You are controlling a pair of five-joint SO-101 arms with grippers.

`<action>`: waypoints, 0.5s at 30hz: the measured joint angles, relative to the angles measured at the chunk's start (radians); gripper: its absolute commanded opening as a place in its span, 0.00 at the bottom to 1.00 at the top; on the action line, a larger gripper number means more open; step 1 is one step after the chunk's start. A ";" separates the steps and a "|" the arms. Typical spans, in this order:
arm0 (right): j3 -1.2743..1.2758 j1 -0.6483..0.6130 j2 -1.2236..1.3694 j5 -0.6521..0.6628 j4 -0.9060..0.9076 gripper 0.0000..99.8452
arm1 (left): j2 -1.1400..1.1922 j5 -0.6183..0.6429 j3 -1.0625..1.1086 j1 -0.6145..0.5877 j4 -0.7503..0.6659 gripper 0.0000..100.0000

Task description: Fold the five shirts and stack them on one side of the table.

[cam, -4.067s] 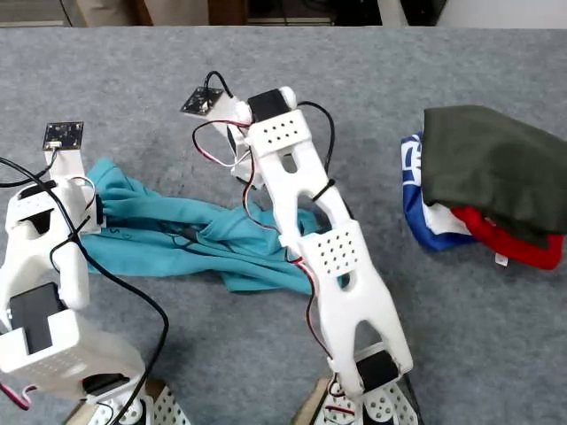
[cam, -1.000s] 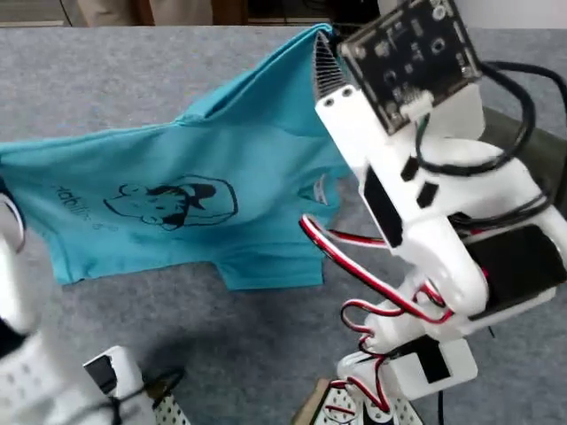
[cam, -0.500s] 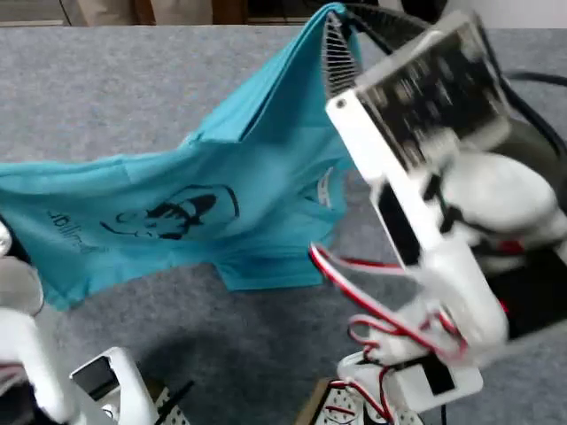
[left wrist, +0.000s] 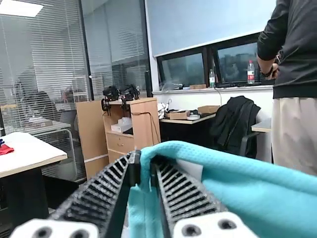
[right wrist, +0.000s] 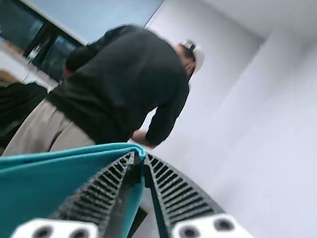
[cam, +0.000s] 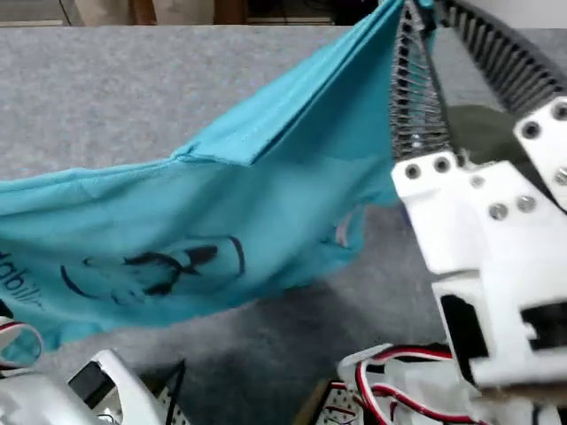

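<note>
Shirt (cam: 221, 212) hangs stretched — left pincer (left wrist: 144, 161) and right pincer (right wrist: 140, 159) clamping it.

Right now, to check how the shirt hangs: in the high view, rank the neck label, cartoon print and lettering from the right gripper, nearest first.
On the teal shirt held by the right gripper:
1. neck label, toward the shirt's right.
2. cartoon print, left of centre.
3. lettering, at the far left edge.

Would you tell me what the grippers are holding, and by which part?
Both hold the teal shirt: the left gripper and the right gripper each pinch its edge at opposite ends, with the cloth stretched between them. Sleeve or hem cannot be told.
</note>
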 measured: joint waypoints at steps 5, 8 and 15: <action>0.000 0.000 0.000 0.000 -0.069 0.00 | -0.005 0.000 0.068 0.000 0.034 0.02; 0.000 0.000 0.002 0.000 -0.100 0.00 | -0.005 0.000 0.135 0.000 0.043 0.02; 0.002 0.000 -0.009 -0.008 -0.137 0.00 | -0.005 0.000 0.215 0.000 0.043 0.02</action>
